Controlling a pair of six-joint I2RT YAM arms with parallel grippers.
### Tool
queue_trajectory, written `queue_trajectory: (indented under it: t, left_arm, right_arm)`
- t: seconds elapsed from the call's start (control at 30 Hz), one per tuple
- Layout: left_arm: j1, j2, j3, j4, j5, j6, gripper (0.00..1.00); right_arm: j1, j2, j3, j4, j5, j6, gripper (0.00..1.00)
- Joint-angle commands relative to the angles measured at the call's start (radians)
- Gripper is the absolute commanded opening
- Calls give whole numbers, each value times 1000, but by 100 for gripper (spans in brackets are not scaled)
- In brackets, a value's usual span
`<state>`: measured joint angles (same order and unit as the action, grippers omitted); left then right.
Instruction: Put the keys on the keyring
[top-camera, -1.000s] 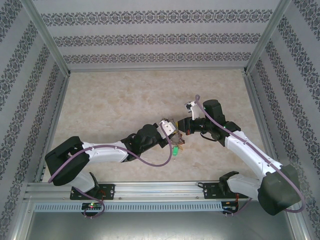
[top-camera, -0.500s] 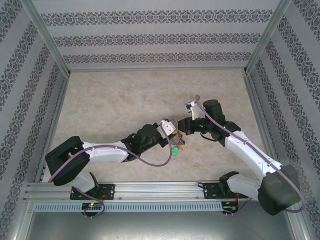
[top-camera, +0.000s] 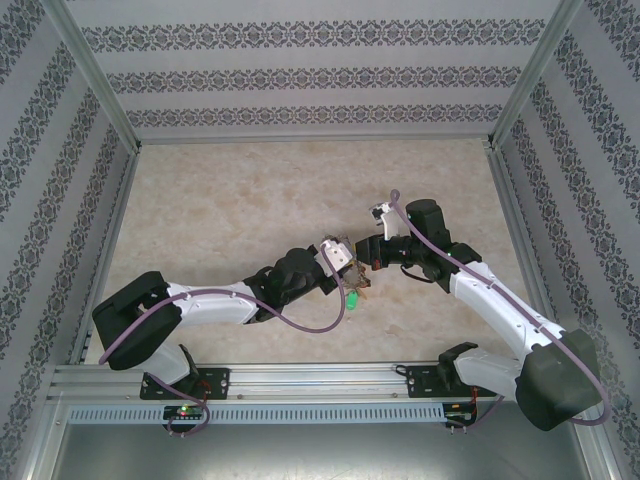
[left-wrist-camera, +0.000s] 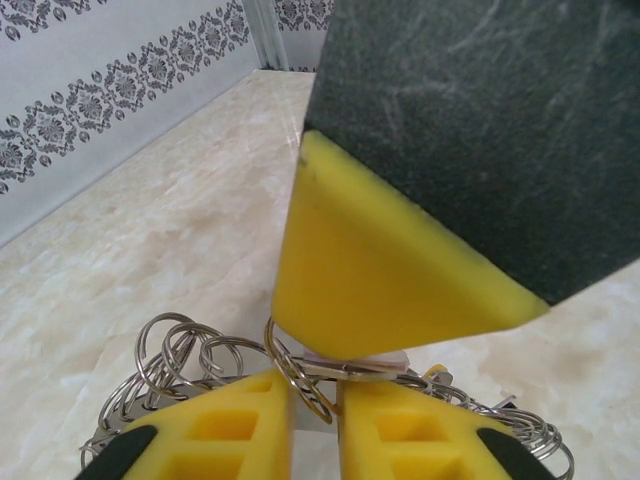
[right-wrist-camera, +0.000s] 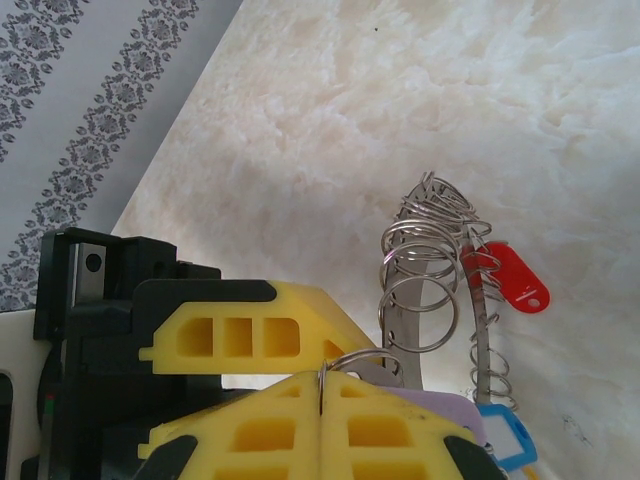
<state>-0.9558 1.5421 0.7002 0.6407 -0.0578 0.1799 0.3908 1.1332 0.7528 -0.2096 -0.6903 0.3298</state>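
**Keyring (right-wrist-camera: 412, 355) between my two arms, mid-table**

My right gripper (right-wrist-camera: 322, 378) is closed. In my right wrist view its yellow fingers meet flat along one seam, and a thin wire loop rises out of that seam and curves over to the keyring. I have the keyring by that loop.

From there the keyring stands edge-on just beyond my fingertips, as a narrow grey strip with a stack of wire loops fanning off its top. The red key (right-wrist-camera: 512, 282) hangs off its far side, clear of the strip. The blue key (right-wrist-camera: 505, 442) sits lower on the same side. The lilac key (right-wrist-camera: 440, 408) lies right against my right fingers. From above, the green key (top-camera: 353, 300) dangles under the spot where my two arms meet, over the pale marbled table (top-camera: 230, 200).

My left gripper (left-wrist-camera: 313, 385) comes in from the opposite side. One of its fingers (right-wrist-camera: 240, 335) shows in my right wrist view, just above my right fingers and close to touching them.

In my left wrist view the left fingers stand nearly together with a narrow slot between them. A small wire loop sits in that slot, and I cannot tell whether the pads are pinching it or only flanking it. A right finger (left-wrist-camera: 380, 270) looms directly over that loop, and more keyring loops bunch up to either side of my left fingers.

Seen from above, both grippers crowd the same point near the middle of the table, toward the near edge, tips almost nose to nose.
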Motion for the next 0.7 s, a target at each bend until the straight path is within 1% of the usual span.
queue_trajectory:
  t: [0.0, 0.13, 0.2, 0.3, 0.4, 0.57, 0.67]
  left_arm:
    - [-11, -6, 19, 47, -29, 7, 15]
    - [-11, -15, 14, 40, -33, 10, 10]
    - [-11, -17, 14, 40, -34, 13, 12]
    - [-11, -18, 15, 40, -29, 16, 16]
    - [-11, -13, 20, 39, -13, 24, 18]
    - [-11, -11, 29, 25, -10, 33, 19]
    - [-11, -11, 31, 24, -11, 42, 16]
  right_arm:
    - [16, -19, 32, 5, -51, -24, 0]
    - [18, -18, 31, 5, -52, -22, 0]
    - [18, -17, 31, 6, -55, -23, 0]
    - [20, -16, 32, 4, -63, -23, 0]
    - [21, -16, 32, 3, -66, -24, 0]
    - [23, -15, 34, -3, -77, -26, 0]
    - [26, -10, 33, -9, -92, -28, 0]
